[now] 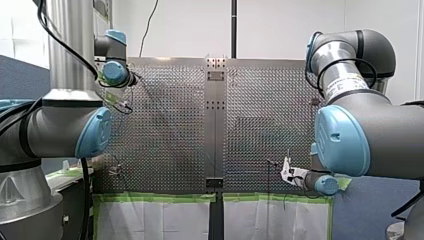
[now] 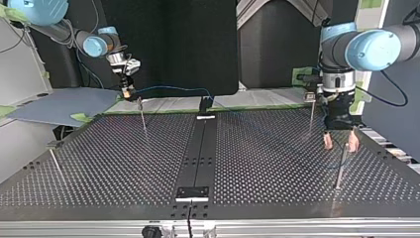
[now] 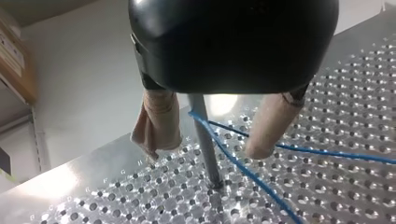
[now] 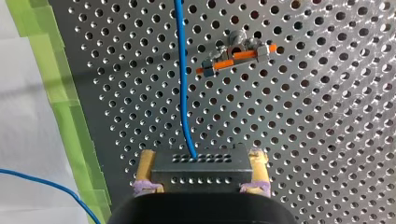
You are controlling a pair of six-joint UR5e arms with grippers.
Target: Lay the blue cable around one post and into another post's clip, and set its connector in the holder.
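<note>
The blue cable (image 4: 182,84) runs ahead from a perforated metal connector (image 4: 201,168), and my right gripper (image 4: 201,186) is shut on that connector. An orange-and-grey clip (image 4: 236,58) stands ahead of it, beside the cable. In the top view my right gripper (image 2: 130,94) hangs at the far left next to a thin post (image 2: 142,116), and the cable (image 2: 173,89) leads off to the right. My left gripper (image 3: 204,150) is open, its beige pads (image 3: 159,121) either side of a post (image 3: 210,163). The cable (image 3: 243,168) bends around that post. In the top view my left gripper (image 2: 341,146) is at the right.
More thin posts (image 2: 311,116) (image 2: 55,166) stand on the perforated table (image 2: 257,163). A black strip (image 2: 200,148) with small plates runs down its middle. Green tape (image 4: 70,116) marks the table edge beside my right gripper (image 1: 286,172).
</note>
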